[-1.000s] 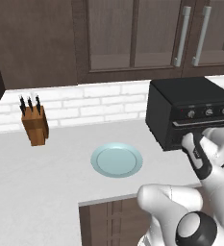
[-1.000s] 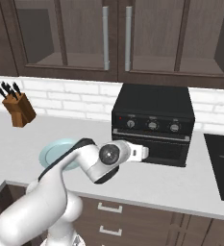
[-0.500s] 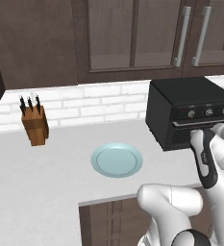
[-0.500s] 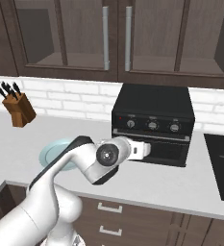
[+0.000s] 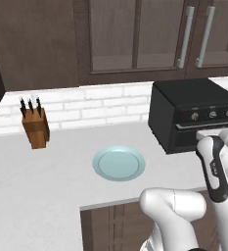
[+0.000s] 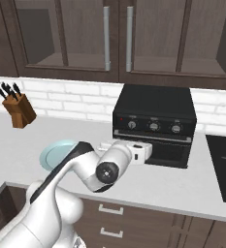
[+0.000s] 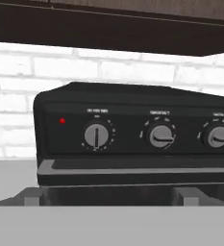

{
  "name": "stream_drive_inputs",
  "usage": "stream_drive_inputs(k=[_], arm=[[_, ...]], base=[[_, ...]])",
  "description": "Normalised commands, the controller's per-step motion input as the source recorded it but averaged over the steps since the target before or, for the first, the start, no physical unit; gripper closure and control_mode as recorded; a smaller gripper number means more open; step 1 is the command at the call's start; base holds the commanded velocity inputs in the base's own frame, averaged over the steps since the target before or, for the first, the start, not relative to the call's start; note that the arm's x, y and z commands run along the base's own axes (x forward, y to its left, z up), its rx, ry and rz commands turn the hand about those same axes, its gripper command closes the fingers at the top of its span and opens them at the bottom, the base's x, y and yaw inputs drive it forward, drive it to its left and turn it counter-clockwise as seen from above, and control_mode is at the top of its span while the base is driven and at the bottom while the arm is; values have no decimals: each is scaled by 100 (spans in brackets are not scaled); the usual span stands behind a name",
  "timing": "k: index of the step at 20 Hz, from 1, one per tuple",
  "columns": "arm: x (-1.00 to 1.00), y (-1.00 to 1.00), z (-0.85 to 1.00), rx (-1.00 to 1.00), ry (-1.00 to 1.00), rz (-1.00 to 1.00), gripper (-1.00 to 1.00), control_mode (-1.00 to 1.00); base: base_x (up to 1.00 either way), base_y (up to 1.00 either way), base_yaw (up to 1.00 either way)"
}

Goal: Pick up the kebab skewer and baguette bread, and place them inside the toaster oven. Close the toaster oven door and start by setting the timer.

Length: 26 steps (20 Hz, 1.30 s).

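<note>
the claw [image 6: 106, 144] is spread wide, empty, level before the toaster oven [image 6: 154, 124]; its door is shut, so the handle just ahead must be gripped and pulled.

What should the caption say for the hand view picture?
Toaster oven seen close up, three silver knobs in a row, white brick wall behind.
</note>
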Motion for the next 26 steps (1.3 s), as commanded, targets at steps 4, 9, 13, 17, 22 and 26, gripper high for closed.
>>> stream_drive_inputs(k=[4, 9, 13, 17, 22, 26], arm=[[0, 0, 39, 0, -15, 0, -100, -100], [0, 0, 57, 0, -8, 0, -100, -100], [-8, 0, 21, -2, -2, 0, -100, -100], [-11, 0, 0, -5, 0, 0, -100, -100], [-5, 6, -1, -5, -1, 0, -100, -100], [0, 14, 0, -3, -1, 0, -100, -100]], base=[[0, 0, 0], [0, 0, 0], [0, 0, 0], [0, 0, 0], [0, 0, 0], [0, 0, 0]])
